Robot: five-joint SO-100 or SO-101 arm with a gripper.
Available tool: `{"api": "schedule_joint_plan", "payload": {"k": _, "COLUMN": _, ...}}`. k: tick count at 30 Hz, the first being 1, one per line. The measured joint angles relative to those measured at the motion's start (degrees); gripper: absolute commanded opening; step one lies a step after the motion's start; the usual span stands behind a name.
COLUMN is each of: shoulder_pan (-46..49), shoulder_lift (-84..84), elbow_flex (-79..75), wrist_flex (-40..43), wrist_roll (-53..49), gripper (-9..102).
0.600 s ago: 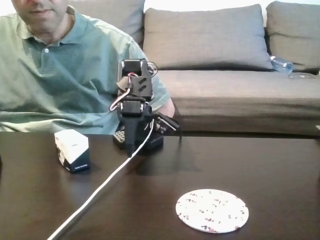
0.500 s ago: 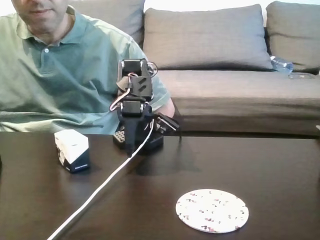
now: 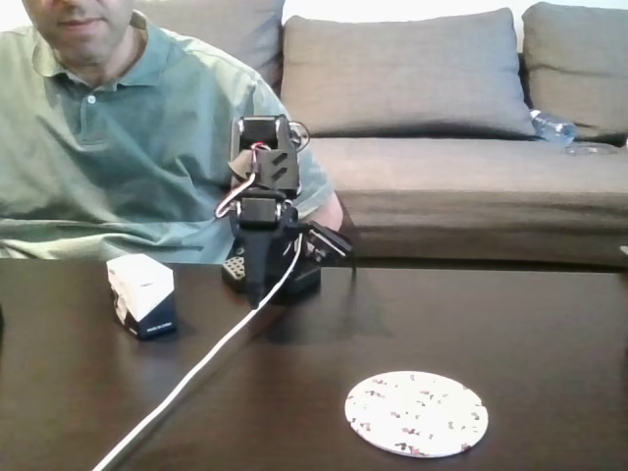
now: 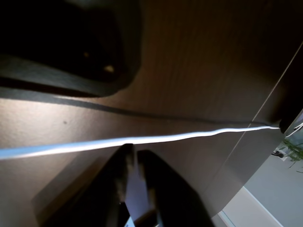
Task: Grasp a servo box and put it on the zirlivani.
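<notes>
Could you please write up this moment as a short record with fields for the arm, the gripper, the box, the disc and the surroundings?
arm: black robot arm folded at the table's far edge
gripper: gripper low over the dark wooden table, fingers together, holding nothing
box: small white cardboard servo box with dark lower band, upright, left of the arm in the fixed view, untouched
disc: flat round white speckled zirlivani, near right, bare
cable: white cable running across the table
surroundings: person in a green shirt, grey sofa
</notes>
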Motion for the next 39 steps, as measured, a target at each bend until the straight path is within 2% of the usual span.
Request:
{"api": "schedule_joint_plan", "payload": {"k": 30, "shoulder_pan": 0.00, "shoulder_lift": 0.00, "elbow_flex": -0.18, "wrist_flex": -0.88, "wrist_roll": 0.00, "gripper": 0}}
{"api": "schedule_joint_plan", "payload": {"k": 33, "shoulder_pan": 0.00, "shoulder_lift": -0.53, "elbow_flex": -5.10, "wrist_flex": 0.26, "wrist_roll": -0.18, "gripper": 0}}
{"api": "schedule_joint_plan", "payload": {"k": 39, "shoulder_pan": 0.00, "shoulder_lift": -9.23, "elbow_flex": -28.39, "wrist_flex": 11.07, "wrist_roll": -2.20, "gripper": 0}}
